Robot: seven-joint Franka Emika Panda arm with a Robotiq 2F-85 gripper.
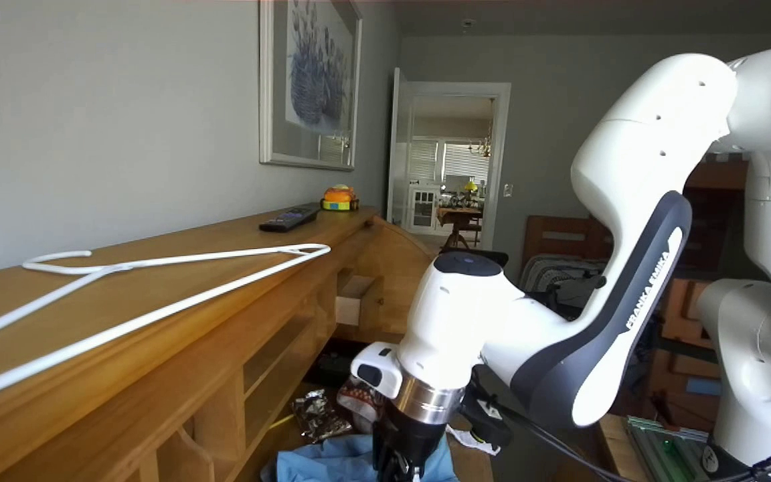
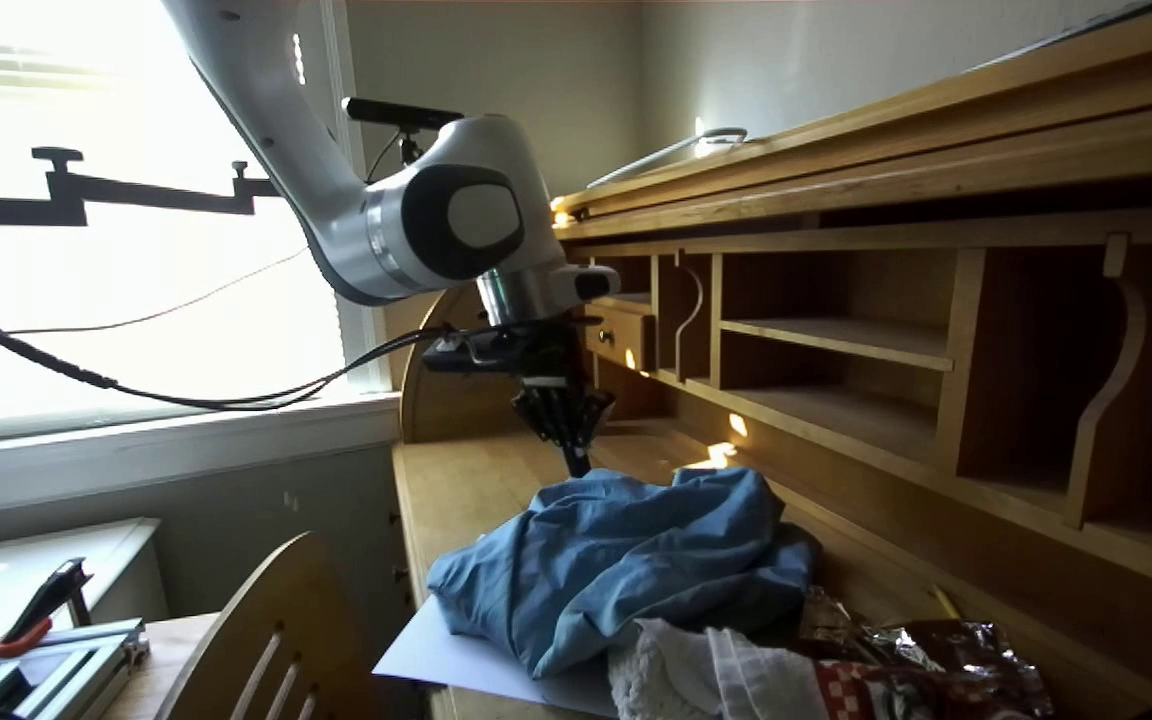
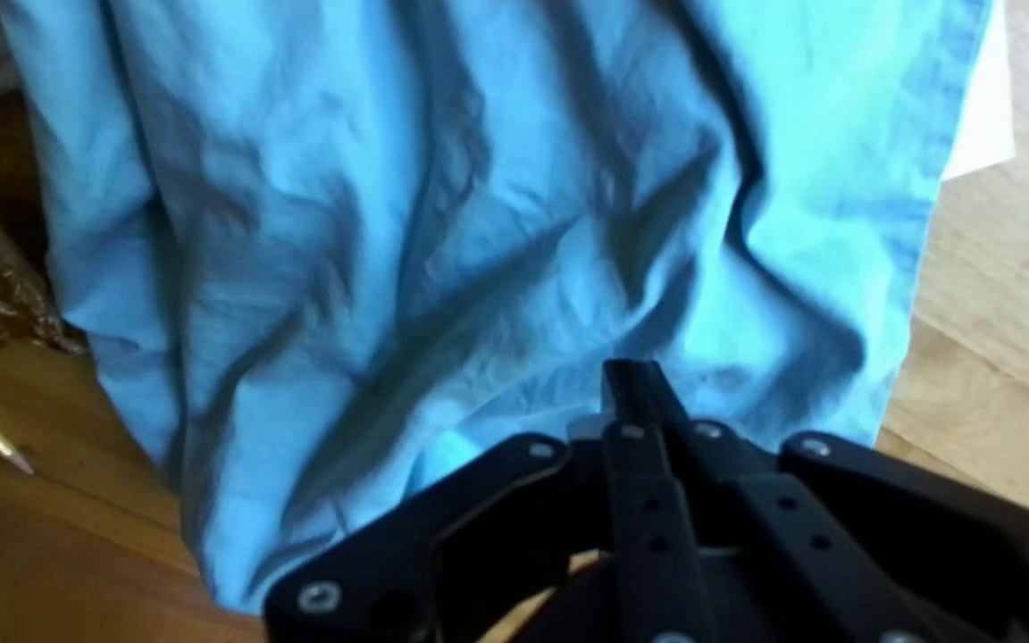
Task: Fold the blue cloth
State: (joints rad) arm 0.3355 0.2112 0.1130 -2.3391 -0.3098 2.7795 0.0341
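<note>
Working from the seamed edge of the blue cloth [image 3: 479,250]

Easing out the slack flank at left in the wrist view should come before any crease is set. Right of centre, the gripper [image 3: 635,384] reaches over the cloth's lower edge, fingers together; I cannot tell whether fabric is pinched between them. Folding seems hardly begun: part the fingers, take 1 layer by the seamed edge at right, lift slightly and carry it across slowly, so the paper [image 2: 466,660] beneath does not drag.

In an exterior view the cloth lies heaped on the desk [image 2: 476,490], its left corner over the paper, deep creases through the middle, the right side shadowed near the shiny wrapper [image 2: 971,642].
</note>
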